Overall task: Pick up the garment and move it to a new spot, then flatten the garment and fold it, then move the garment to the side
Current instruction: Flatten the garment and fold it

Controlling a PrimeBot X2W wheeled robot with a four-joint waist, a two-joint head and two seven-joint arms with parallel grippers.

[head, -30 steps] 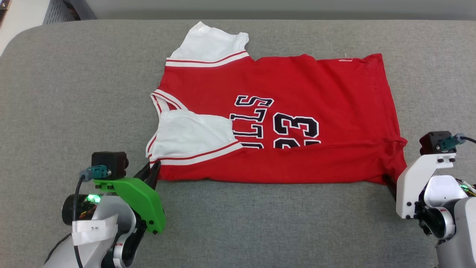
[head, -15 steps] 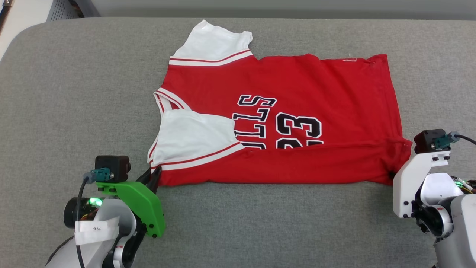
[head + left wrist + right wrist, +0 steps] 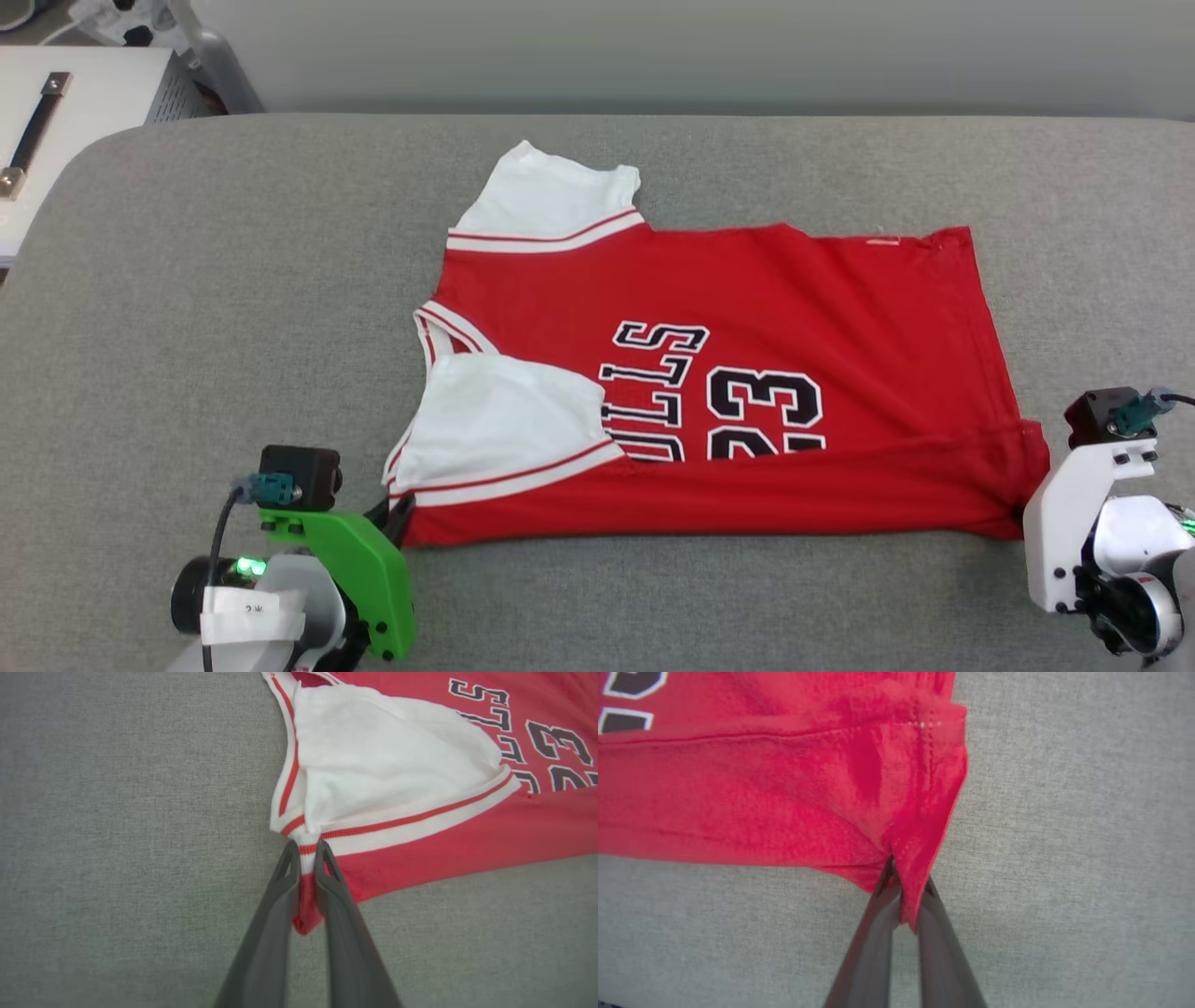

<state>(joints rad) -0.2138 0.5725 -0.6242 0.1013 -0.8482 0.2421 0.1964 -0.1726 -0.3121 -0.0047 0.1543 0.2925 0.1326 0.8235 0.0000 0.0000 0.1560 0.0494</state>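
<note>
The left hand is pinching the garment at its striped sleeve corner, the right hand clamping the hem corner; soft, light jersey, likely sagging between them.

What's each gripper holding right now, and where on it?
Left gripper pinches the garment at its near sleeve-end corner; right gripper pinches its near hem corner.

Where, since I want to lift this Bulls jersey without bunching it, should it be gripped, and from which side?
At the two near corners of the jersey: the striped sleeve-trim corner and the red hem corner, approached from the near side, low along the surface. It lies flat with its folded long edge nearest. The left hand and right hand pinch there.
</note>
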